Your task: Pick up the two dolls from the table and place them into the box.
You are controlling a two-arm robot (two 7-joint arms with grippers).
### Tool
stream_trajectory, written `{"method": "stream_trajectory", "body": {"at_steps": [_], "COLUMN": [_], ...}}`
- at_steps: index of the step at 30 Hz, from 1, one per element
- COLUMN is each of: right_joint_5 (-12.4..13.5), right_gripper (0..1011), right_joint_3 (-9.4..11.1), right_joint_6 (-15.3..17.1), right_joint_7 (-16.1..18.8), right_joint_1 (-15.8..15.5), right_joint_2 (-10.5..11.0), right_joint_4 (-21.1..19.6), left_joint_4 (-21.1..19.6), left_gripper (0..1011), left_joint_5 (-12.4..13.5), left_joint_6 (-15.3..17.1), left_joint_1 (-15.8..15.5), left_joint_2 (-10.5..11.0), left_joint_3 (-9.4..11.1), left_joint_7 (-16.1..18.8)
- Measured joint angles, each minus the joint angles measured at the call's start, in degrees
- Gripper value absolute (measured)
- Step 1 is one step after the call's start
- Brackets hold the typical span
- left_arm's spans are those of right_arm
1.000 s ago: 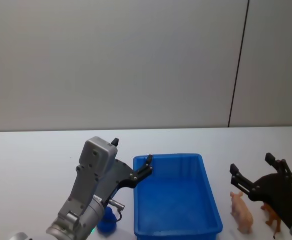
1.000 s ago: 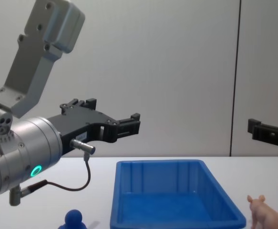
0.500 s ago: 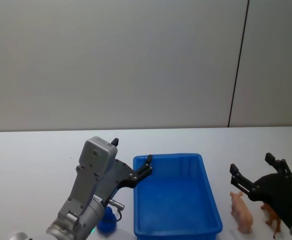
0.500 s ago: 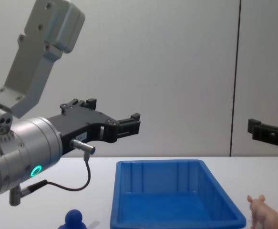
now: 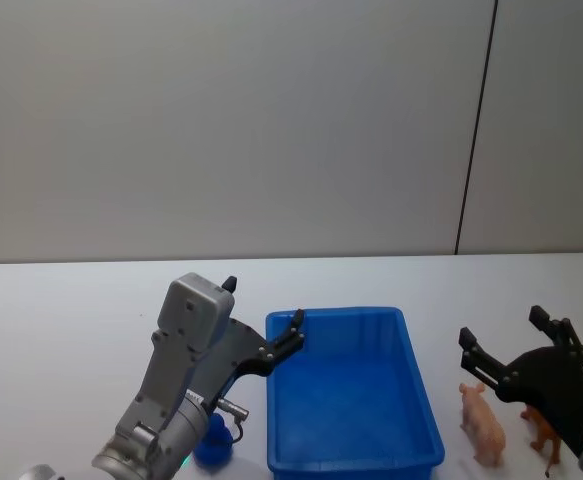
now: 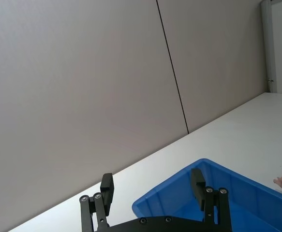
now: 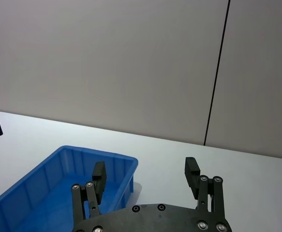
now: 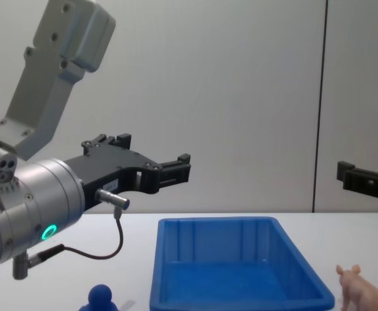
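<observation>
A pale pink pig and a brown animal stood on the white tabletop at 4 o'clock from the blue box; a dark blue figure sat at its 8 o'clock. The box's floor lay bare. The left end effector hung, jaws apart, by its 10 o'clock corner, and the right end effector, jaws apart, hung above the pig.

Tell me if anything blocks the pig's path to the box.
Nothing visible does. The pig stands on the table just right of the box, with only bare surface between them. The right gripper hovers higher up near the pig, jaws open.
</observation>
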Motion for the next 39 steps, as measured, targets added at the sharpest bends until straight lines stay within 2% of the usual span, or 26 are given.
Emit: {"method": "stream_trajectory", "body": {"at_steps": [11,18,34,39], "right_joint_5": [-0.02,-0.3,-1.93,-2.37], "right_gripper": [1001,1001,1001,1001], "right_joint_3": [0.0,0.02,0.51,0.73], "right_joint_6": [0.0,0.74,6.75,8.39], "right_joint_7": [-0.03,-1.4,-7.92,-9.02], "right_joint_1": [0.0,-0.18,-0.95,-1.0], "right_joint_2": [-0.02,-0.27,-0.92,-0.97], "right_joint_4": [0.0,-0.18,-0.18,0.34], "left_joint_4": [0.0,0.0,0.0,0.0], "left_gripper": [1001,1001,1001,1001], "left_joint_5": [0.0,0.0,0.0,0.0], "left_joint_6": [0.0,0.0,0.0,0.0], "left_joint_1": [0.0,0.0,0.0,0.0], "left_joint_2": [0.0,0.0,0.0,0.0], "left_joint_3": [0.0,0.0,0.0,0.0], "left_joint_7": [0.0,0.0,0.0,0.0]}}
